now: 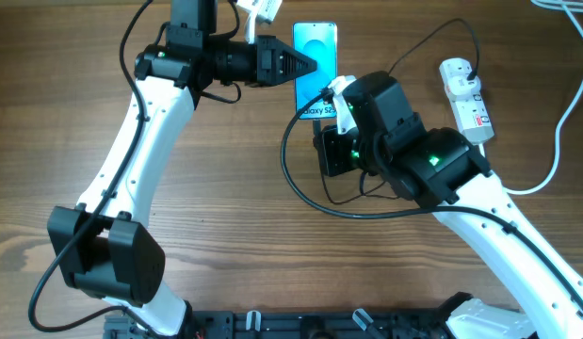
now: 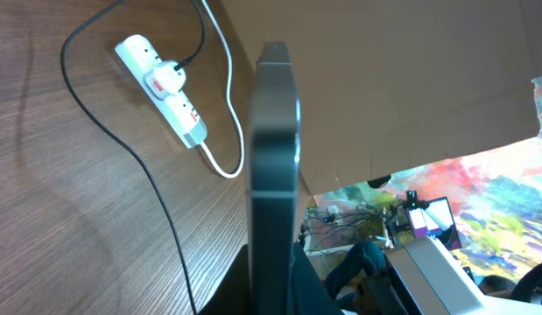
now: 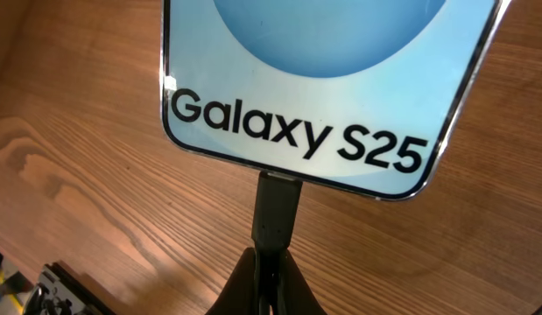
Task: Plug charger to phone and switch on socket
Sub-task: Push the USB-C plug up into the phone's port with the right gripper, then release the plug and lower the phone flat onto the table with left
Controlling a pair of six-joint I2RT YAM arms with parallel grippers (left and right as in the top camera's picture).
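Two arms (image 1: 150,132) loom closest under the overhead camera, above one wooden table (image 1: 225,188); one socket (image 1: 470,108) lies beside the right arm, with two red-marked switches (image 2: 193,114) and one white plug (image 2: 161,77) seated in it; one phone (image 3: 341,79), reading "Galaxy S25", is clamped at its side edge by the left gripper (image 1: 310,64) (edge-on from that wrist); the right gripper (image 3: 272,267) is pinched on the charger (image 3: 276,214) plug, whose tip touches the phone's bottom edge.
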